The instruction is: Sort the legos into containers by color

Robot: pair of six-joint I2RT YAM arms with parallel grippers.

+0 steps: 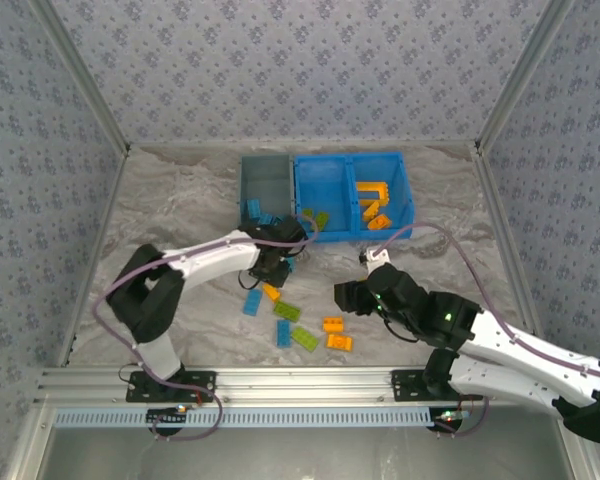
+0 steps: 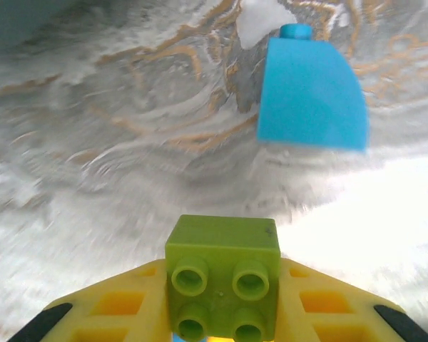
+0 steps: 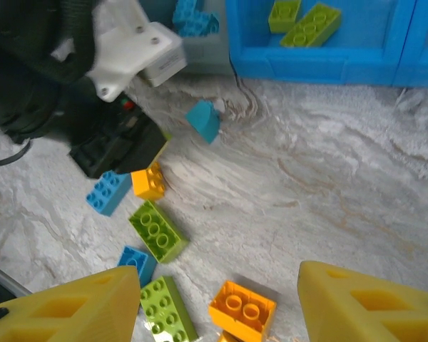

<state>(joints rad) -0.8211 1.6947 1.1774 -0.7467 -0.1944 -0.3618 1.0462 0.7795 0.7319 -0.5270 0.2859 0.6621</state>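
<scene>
My left gripper (image 2: 221, 310) is shut on a lime green two-by-two brick (image 2: 221, 246), held above the marble table; it hovers just in front of the bins (image 1: 277, 260). A blue sloped brick (image 2: 312, 92) lies ahead of it. My right gripper (image 3: 221, 313) is open above an orange brick (image 3: 242, 308), with its yellow fingers (image 3: 64, 313) wide apart. Loose green (image 3: 157, 229), blue (image 3: 108, 192) and orange (image 3: 149, 180) bricks lie nearby. The grey-blue bin (image 1: 265, 180) holds blue bricks. The bright blue bin (image 1: 352, 158) holds green bricks (image 1: 315, 218) on the left and orange pieces (image 1: 373, 205) on the right.
The loose bricks cluster on the table (image 1: 180, 215) between the two arms, around a second green brick (image 1: 304, 338) and another orange one (image 1: 339, 342). The left arm's black wrist (image 3: 107, 142) hangs over the bricks' far left. Patterned walls enclose the table.
</scene>
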